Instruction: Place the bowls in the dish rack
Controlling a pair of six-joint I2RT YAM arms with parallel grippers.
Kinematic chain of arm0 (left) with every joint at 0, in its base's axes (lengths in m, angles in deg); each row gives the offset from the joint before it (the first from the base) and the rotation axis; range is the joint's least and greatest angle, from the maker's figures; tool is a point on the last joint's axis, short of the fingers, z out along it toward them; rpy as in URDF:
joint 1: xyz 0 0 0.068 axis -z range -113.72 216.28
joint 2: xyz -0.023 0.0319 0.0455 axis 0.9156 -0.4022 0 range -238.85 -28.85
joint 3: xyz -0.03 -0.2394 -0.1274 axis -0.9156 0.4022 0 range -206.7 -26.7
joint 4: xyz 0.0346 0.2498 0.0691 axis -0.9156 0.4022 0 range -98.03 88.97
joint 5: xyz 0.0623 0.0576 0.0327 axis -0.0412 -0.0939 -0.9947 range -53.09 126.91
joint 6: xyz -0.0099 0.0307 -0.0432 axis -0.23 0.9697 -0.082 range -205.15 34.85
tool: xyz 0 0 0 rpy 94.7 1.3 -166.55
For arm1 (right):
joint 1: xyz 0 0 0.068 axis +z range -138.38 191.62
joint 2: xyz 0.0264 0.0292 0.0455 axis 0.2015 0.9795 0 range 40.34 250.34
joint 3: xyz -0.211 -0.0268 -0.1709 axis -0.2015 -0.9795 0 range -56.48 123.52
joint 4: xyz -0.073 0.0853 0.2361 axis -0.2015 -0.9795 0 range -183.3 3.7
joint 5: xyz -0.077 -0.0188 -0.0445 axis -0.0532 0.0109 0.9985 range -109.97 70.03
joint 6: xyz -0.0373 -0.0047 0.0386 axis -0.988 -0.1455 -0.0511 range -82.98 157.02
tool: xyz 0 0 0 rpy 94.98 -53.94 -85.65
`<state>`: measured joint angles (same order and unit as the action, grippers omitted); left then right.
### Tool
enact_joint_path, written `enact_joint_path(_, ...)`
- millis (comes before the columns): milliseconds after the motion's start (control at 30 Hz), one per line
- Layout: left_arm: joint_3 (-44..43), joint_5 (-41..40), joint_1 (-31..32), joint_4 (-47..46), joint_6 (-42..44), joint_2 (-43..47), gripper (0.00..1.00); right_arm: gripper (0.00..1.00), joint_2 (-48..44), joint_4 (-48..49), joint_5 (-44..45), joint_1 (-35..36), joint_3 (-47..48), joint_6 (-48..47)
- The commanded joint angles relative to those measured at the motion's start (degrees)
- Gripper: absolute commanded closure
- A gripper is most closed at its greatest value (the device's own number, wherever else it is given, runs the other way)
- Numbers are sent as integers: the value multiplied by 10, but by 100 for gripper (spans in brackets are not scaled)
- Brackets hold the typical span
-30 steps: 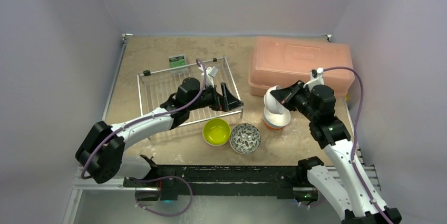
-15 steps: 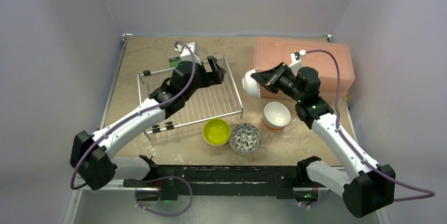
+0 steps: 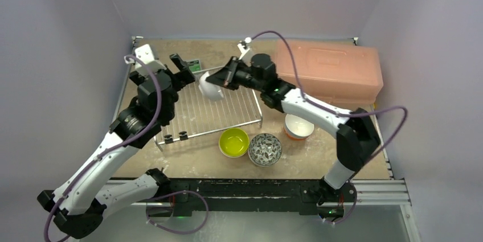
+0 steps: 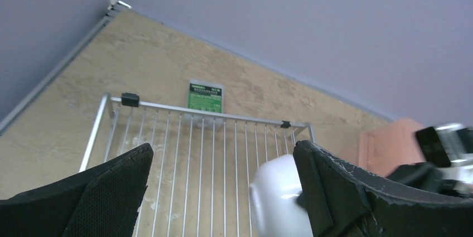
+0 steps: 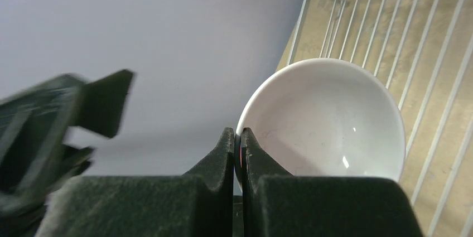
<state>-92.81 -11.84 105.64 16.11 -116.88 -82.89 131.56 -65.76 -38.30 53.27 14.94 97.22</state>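
1. Lavender walls close in a tan table, and the dish rack sits left of its middle.
2. A second ago my right gripper was at the stack beside the pink box. It has since swung across to the rack's far right part. It is clenched on the rim of the white bowl, which hangs tilted above the wires there.
3. The orange bowl stays by the box, its white inside now bare. The green bowl and the patterned bowl have not moved from in front of the rack.
4. My left gripper has pulled back from the rack's near right corner to its far left side. Its jaws are spread wide and hold nothing.
5. A green card behind the rack carries white print, too small for me to read.
6. I cannot tell whether the white bowl touches the wires. In the left wrist view one finger cuts off its side, and my right arm covers the box's near left corner.
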Motion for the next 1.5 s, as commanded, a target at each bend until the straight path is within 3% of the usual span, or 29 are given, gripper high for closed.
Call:
enact_joint_path(0, -51, -53, -1, 51, 37, 30, 2, 100, 78, 56, 14, 50, 97, -8)
enact_joint_path(200, -74, -18, -1, 68, 66, 51, 2, 100, 208, 55, -38, 97, 193, 65)
enact_joint_path(467, -98, 48, -1, 104, 101, 43, 2, 100, 308, 74, -63, 114, 264, 137)
enact_joint_path(833, -91, 32, -1, 113, 125, 60, 2, 100, 423, 135, -106, 128, 336, 286)
enact_joint_path(1000, -87, 44, -2, 118, 123, 66, 2, 100, 471, 112, -125, 136, 394, 328)
enact_joint_path(1467, -61, 56, -2, 91, 120, 103, 1, 100, 470, 79, -103, 127, 317, 335)
